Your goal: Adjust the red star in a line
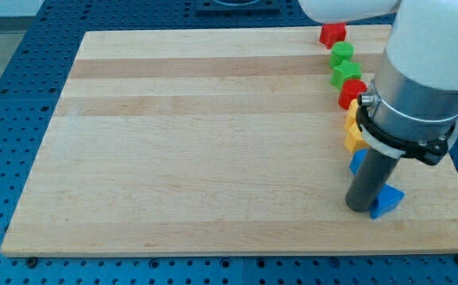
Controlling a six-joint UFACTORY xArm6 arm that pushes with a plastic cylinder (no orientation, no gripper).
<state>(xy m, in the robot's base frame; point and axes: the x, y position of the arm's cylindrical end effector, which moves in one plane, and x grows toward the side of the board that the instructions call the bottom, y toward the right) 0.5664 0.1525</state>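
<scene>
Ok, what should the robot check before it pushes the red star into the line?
1. My tip visible: ok; it touches the board by the blue block at the view's bottom.
2. Tip near the red star: not ok; the star lies at the view's top.
3. Star in the column: not ok; it sits left of the green blocks.
4. Red block and yellow blocks undisturbed: cannot tell; the arm hides part of them.
5. Star on the wooden board: ok.

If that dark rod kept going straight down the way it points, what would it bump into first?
The wooden board. My tip already seems to rest on it, beside the blue block at the view's right, though the exact contact is hard to judge.
</scene>
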